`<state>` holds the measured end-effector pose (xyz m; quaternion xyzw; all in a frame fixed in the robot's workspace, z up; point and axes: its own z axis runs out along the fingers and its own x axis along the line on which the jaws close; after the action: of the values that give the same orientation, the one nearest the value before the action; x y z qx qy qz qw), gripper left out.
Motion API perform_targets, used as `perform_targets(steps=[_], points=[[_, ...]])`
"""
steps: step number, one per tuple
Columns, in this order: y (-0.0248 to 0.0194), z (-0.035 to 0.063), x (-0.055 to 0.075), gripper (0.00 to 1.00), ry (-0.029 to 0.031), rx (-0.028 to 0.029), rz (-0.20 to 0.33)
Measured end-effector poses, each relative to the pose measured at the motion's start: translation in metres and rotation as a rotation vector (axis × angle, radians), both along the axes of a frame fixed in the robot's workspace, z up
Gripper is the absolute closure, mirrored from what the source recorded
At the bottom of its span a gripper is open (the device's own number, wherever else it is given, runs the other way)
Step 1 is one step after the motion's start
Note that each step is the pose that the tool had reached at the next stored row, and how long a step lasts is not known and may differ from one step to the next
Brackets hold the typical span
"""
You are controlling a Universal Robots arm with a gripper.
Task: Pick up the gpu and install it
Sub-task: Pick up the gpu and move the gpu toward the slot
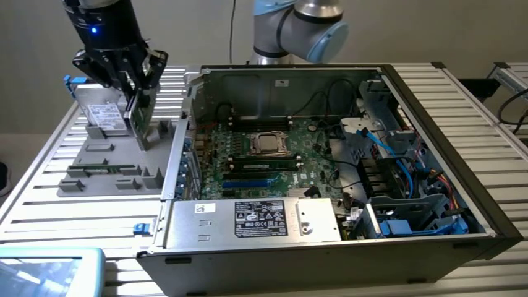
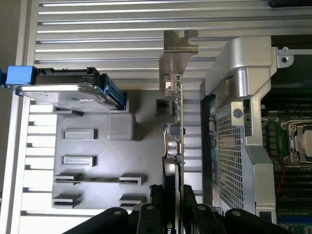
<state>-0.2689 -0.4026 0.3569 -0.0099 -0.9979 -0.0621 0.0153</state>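
gripper (image 1: 135, 80) (image 2: 173, 194): at the far left of the exterior view, pointing down over the grey fixture tray (image 1: 91, 182) (image 2: 97, 151).
fingers (image 2: 191, 202): pinching the gpu, one on each flat face, near the card's upper edge.
gpu (image 1: 142, 120) (image 2: 176, 141): held on edge, upright, over the side of the fixture tray nearest the computer case; outside the case, just beside its left wall. Contact between the card's lower edge and the tray cannot be told.
gpu orientation: green circuit-board side toward the computer case, black shroud side toward the hard drive.
metal end bracket (image 2: 178, 56): at the far end of the card, reaching past the edge of the fixture tray over the bare slats.
hard drive (image 1: 105, 116) (image 2: 68, 95): silver, white label, blue tabs; seated at the far end of the fixture tray, to the left of the gpu in the exterior view, apart from it.
computer case (image 1: 272, 86) (image 2: 241, 63): lying open-side up in the middle of the tabletop, to the right of the fixture tray in the exterior view.
motherboard (image 1: 210, 148) (image 2: 273, 161): flat on the case floor, processor socket (image 1: 270, 143) (image 2: 298, 141) near its middle.
power supply (image 1: 251, 219): silver box with a black label, along the near wall of the case.
tabletop (image 1: 49, 185) (image 2: 97, 29): slatted aluminium, carrying the fixture tray and the case.
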Motion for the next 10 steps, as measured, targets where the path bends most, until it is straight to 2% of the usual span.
perform_targets(steps=[10], points=[[-0.0150,0.0454,0.031,0.72,0.0118,-0.0001,0.000]])
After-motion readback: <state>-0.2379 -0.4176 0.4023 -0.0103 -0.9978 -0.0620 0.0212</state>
